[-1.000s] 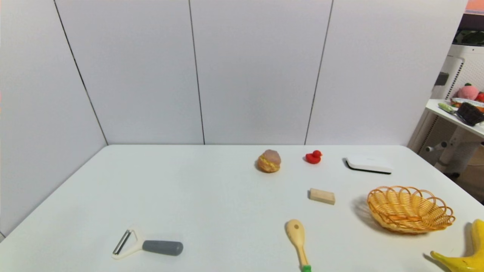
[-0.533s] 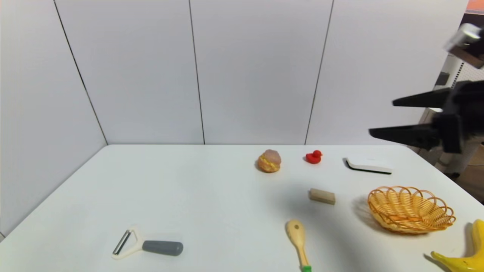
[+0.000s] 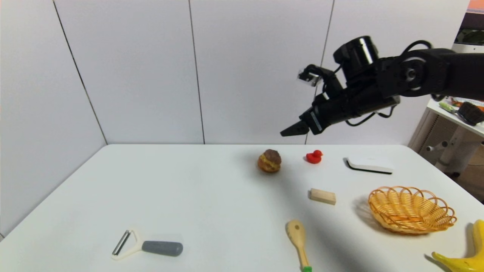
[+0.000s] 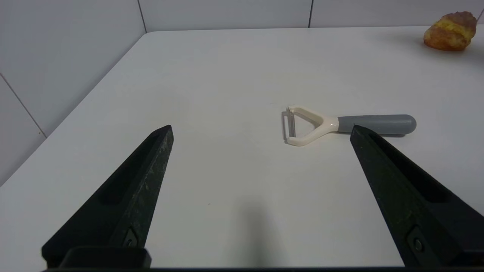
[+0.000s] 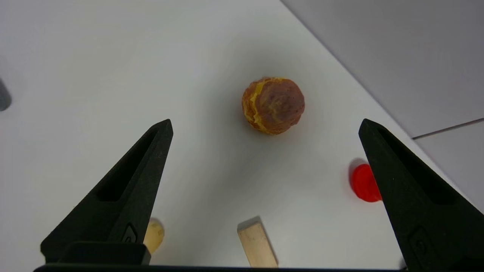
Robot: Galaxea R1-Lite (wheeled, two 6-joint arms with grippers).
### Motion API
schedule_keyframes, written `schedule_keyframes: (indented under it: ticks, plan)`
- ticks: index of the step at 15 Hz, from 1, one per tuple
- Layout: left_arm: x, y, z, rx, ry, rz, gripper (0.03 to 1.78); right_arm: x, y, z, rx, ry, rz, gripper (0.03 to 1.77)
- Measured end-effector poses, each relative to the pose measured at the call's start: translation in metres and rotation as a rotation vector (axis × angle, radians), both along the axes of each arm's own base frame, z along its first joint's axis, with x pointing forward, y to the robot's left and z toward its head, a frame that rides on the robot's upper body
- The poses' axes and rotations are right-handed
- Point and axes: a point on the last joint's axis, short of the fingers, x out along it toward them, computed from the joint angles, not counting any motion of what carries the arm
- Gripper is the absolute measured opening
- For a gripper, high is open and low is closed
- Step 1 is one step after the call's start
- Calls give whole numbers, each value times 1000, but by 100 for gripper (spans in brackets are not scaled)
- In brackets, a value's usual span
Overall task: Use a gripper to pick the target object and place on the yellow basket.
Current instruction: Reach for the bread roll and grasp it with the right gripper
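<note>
The target object, a golden-brown bun with yellow filling, rests on the white table toward the back. It also shows as the bun in the right wrist view and the bun in the left wrist view. My right gripper hangs high above the table, up and to the right of the bun, pointing down toward it. In its own view the right gripper stands open and empty. The yellow basket sits empty near the right edge. My left gripper is open and empty, low over the table's front left.
A red duck and a white flat box lie right of the bun. A tan wooden block and a wooden spoon lie nearer the front. A peeler is front left; a banana is front right.
My right arm has swung into the head view from the right and moved left, now reaching above the duck toward the bun. Nothing on the table has moved.
</note>
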Motion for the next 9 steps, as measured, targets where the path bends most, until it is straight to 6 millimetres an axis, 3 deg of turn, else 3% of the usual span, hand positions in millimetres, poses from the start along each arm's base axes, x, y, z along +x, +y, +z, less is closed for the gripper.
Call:
schedule_keyframes:
  ticks: [5, 9]
  plan:
    - [0, 0, 0, 0, 0, 0, 169, 43, 30, -67, -71, 145, -68, 170]
    - [0, 0, 0, 0, 0, 0, 169, 68, 40, -104, -82, 106, -95, 170]
